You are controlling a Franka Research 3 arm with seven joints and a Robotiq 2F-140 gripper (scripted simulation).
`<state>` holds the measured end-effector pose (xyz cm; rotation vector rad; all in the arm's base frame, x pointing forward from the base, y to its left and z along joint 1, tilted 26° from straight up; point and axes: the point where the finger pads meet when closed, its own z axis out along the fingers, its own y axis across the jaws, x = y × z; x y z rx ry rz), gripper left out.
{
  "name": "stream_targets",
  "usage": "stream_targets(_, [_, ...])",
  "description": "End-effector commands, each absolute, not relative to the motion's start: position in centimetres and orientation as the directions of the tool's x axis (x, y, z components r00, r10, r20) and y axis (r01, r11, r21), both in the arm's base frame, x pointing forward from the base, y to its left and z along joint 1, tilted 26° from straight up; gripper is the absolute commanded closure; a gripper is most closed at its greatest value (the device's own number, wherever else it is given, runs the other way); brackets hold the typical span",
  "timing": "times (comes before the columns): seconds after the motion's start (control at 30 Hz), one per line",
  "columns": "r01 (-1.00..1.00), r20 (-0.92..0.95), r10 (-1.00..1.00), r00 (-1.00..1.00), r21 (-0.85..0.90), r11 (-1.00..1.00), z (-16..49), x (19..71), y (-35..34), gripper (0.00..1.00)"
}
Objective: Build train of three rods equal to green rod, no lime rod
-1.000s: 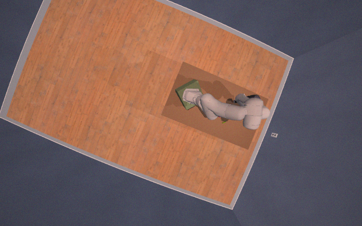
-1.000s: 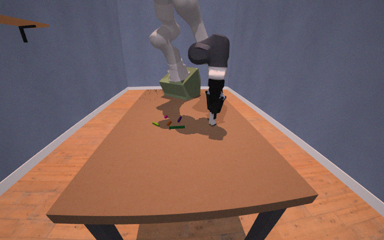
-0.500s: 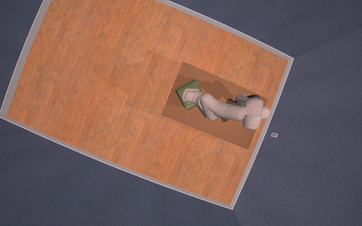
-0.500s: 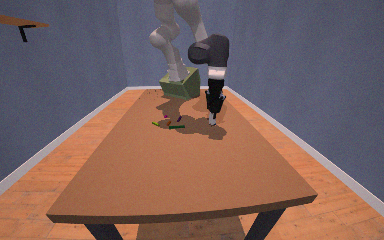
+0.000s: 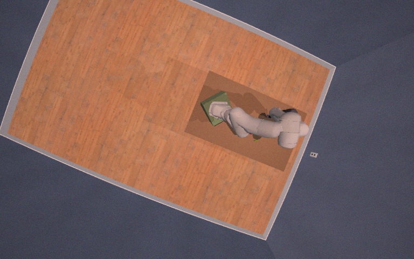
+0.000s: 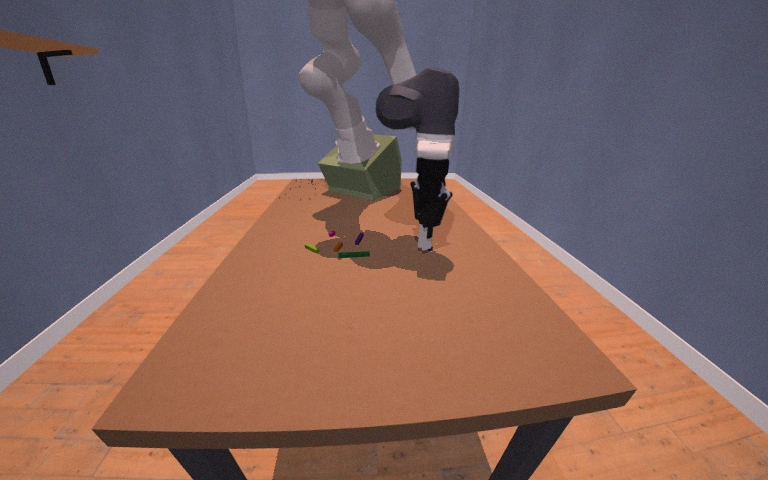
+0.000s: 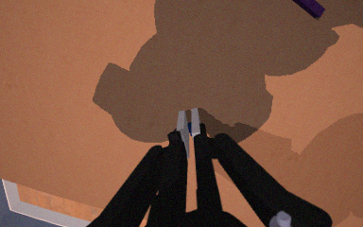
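My gripper [image 6: 425, 246] points straight down at the table, right of the rod group, with its fingertips close to the surface. In the wrist view the fingers are shut on a tiny blue rod [image 7: 189, 127]. To the left lie the green rod [image 6: 353, 254], the orange rod [image 6: 338, 246], the lime rod [image 6: 312, 248], the purple rod [image 6: 359, 238] and the magenta rod [image 6: 331, 233], all apart from each other. The purple rod's end shows at the top right of the wrist view [image 7: 309, 7]. In the overhead view the arm hides most rods.
The arm's green base block [image 6: 362, 169] stands at the far end of the brown table. The table's right edge [image 6: 509, 266] runs not far from the gripper. The arm's shadow covers the table around the rods.
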<state>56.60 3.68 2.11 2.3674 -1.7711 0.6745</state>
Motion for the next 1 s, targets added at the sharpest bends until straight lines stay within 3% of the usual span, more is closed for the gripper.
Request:
stream_targets(0.0, [-0.935,0.407,-0.888,0.214,-0.18,-0.307,2.14,56.69,3.64,0.97])
stream_targets(0.97, [-0.935,0.407,-0.888,0.213,-0.18,-0.307,1.91,56.77,3.55,0.97])
